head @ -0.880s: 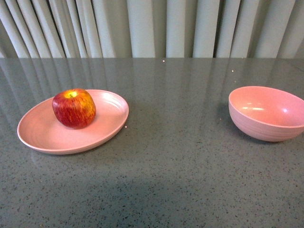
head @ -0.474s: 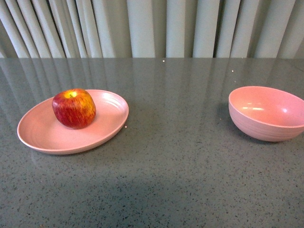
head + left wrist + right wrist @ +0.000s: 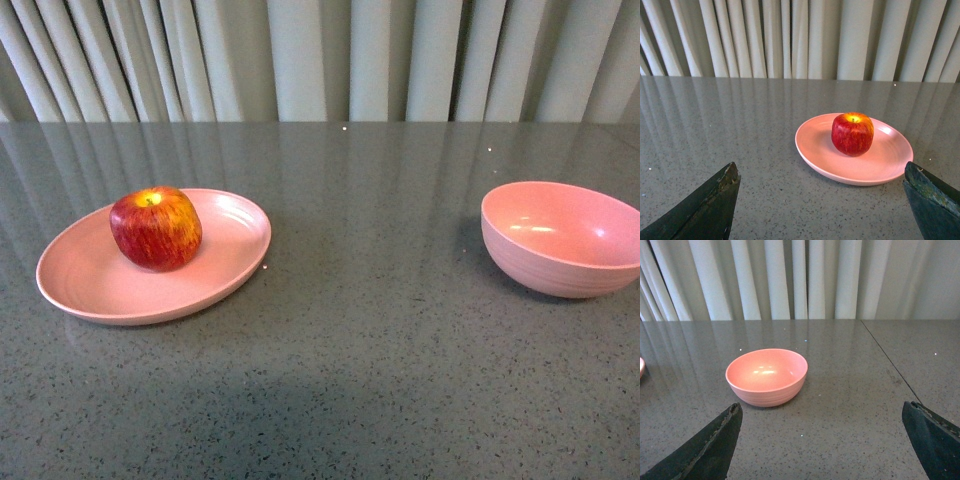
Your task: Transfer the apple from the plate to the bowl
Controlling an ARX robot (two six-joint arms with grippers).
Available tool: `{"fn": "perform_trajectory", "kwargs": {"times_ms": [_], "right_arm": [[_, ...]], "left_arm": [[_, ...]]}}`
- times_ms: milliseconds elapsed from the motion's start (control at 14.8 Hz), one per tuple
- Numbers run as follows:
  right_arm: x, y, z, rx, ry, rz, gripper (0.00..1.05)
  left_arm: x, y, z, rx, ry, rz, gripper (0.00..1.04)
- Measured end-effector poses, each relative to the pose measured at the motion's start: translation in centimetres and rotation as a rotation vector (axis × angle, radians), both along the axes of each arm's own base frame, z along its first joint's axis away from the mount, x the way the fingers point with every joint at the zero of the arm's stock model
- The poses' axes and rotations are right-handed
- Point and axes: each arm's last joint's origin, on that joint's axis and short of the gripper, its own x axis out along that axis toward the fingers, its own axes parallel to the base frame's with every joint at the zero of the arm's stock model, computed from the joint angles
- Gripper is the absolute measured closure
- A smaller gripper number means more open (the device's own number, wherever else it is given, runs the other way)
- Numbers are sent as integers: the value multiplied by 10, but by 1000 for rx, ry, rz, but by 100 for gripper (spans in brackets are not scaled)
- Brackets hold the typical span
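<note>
The left gripper [image 3: 820, 169] has its two dark fingers spread wide apart, holding and touching nothing. Ahead of it, framed between the fingers, a shallow pale pink plate [image 3: 815, 150] lies on the grey speckled table [image 3: 715, 125]. The apple [image 3: 852, 133], red with a yellow top, sits upright on the plate. The right gripper [image 3: 821, 409] is also spread wide, gripping nothing. Ahead of it stands the deep pink bowl [image 3: 767, 377], its inside bare. Bowl and plate are well apart. Pale curtains [image 3: 320, 60] hang beyond the table.
</note>
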Motion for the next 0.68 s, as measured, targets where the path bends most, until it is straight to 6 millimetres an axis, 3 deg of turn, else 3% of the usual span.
{"fn": "perform_trajectory", "kwargs": {"times_ms": [406,541,677], "right_arm": [[0,0,0,0,0,0,7],[1,0,-5,29,90,-48,7],[7,-5,11,39,41,-51,7]], "left_arm": [[0,0,0,0,0,0,7],[0,0,0,0,0,1,7],[0,0,0,0,0,0,7]]}}
